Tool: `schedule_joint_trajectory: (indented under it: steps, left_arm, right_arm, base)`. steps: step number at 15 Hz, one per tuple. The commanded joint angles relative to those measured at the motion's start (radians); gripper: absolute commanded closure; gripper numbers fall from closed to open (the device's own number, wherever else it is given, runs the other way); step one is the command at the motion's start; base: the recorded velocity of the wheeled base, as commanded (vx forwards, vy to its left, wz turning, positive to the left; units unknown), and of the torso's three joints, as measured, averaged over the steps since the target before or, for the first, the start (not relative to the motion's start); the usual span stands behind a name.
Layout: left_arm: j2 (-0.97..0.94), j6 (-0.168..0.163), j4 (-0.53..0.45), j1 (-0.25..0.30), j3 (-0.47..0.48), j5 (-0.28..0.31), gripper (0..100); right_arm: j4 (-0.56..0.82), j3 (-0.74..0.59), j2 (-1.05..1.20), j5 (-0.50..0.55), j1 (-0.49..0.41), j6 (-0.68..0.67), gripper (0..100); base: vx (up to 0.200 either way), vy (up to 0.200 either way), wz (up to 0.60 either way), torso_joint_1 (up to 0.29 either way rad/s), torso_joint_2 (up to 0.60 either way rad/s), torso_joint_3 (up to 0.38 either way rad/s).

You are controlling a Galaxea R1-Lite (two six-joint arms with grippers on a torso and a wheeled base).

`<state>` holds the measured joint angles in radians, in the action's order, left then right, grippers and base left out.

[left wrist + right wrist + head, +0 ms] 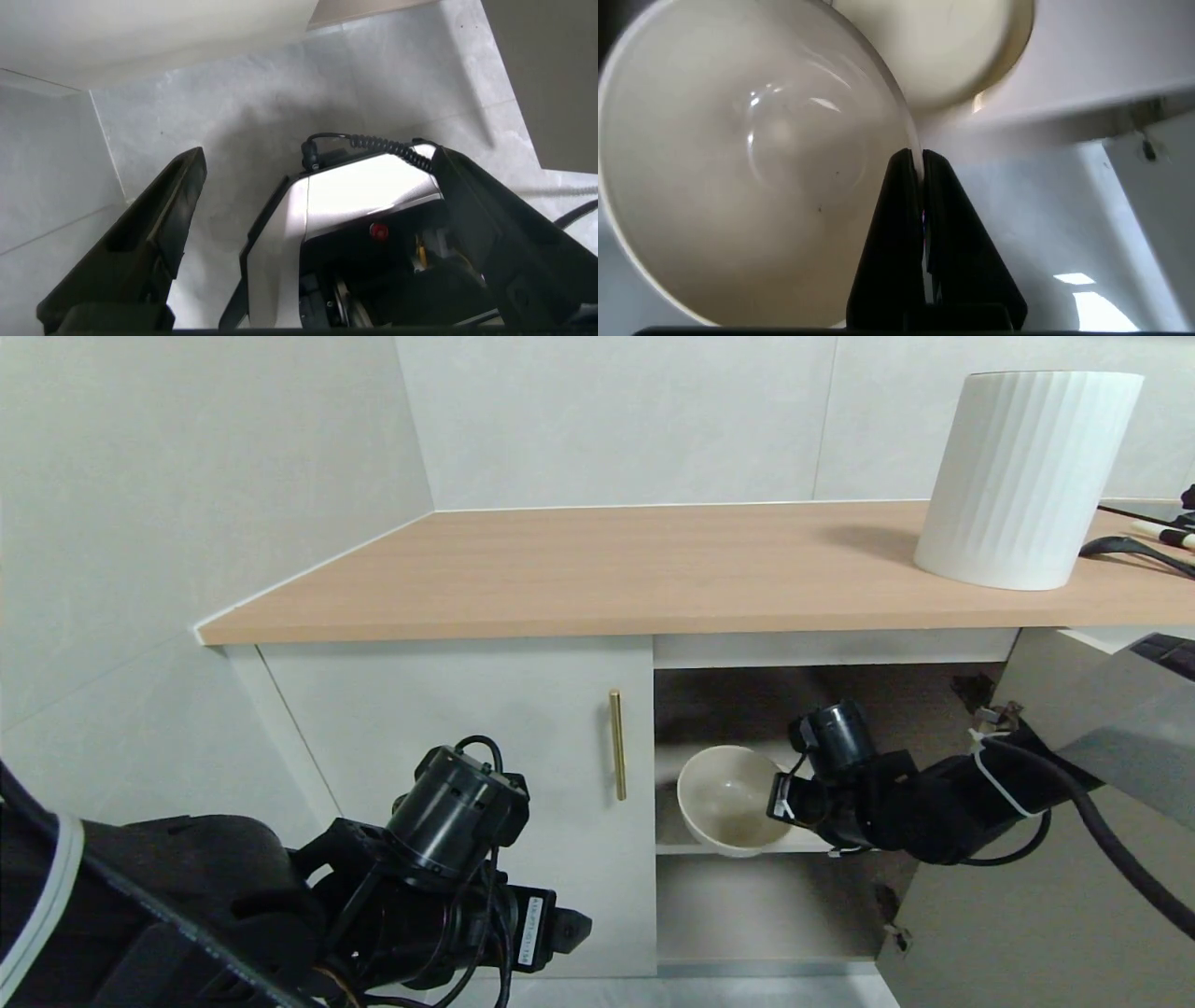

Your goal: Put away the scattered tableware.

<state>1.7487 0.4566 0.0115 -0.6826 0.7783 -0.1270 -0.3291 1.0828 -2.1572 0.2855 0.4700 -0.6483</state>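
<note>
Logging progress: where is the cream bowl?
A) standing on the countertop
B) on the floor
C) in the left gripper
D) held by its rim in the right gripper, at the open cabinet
D: the right gripper is clamped on the bowl rim at the cabinet shelf.

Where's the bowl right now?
In the head view, the bowl is tilted in the right gripper, at the cupboard shelf, just right of the gold door handle.
</note>
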Motion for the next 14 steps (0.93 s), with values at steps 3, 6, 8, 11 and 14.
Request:
schedule_joint_trajectory:
  steps: [3, 6, 8, 11, 14]
  left_arm:
    - [0.0, 0.001, 0.001, 0.0, 0.001, 0.0, 0]
    - [0.0, 0.001, 0.002, 0.0, 0.001, 0.0, 0]
    - [0.0, 0.001, 0.002, 0.0, -0.001, -0.002, 0]
    - [0.0, 0.001, 0.002, 0.0, -0.001, -0.002, 0]
    - [0.0, 0.001, 0.001, 0.0, -0.001, -0.002, 0]
  right_arm:
    - [-0.002, 0.078, -0.064, 0.006, -0.06, -0.054, 100]
    - [-0.002, 0.128, -0.108, 0.041, -0.087, -0.062, 100]
    - [-0.002, 0.16, -0.138, 0.058, -0.106, -0.062, 100]
    - [-0.001, 0.181, -0.156, 0.06, -0.129, -0.06, 100]
    - [0.001, 0.198, -0.184, 0.061, -0.145, -0.059, 100]
  base:
    - [0.0, 0.0, 0.0, 0.0, 0.0, 0.0]
    - [0.0, 0.0, 0.0, 0.0, 0.0, 0.0]
    - [0.0, 0.0, 0.0, 0.0, 0.0, 0.0]
    - [0.0, 0.0, 0.0, 0.0, 0.0, 0.0]
    - [0.0, 0.0, 0.0, 0.0, 0.0, 0.0]
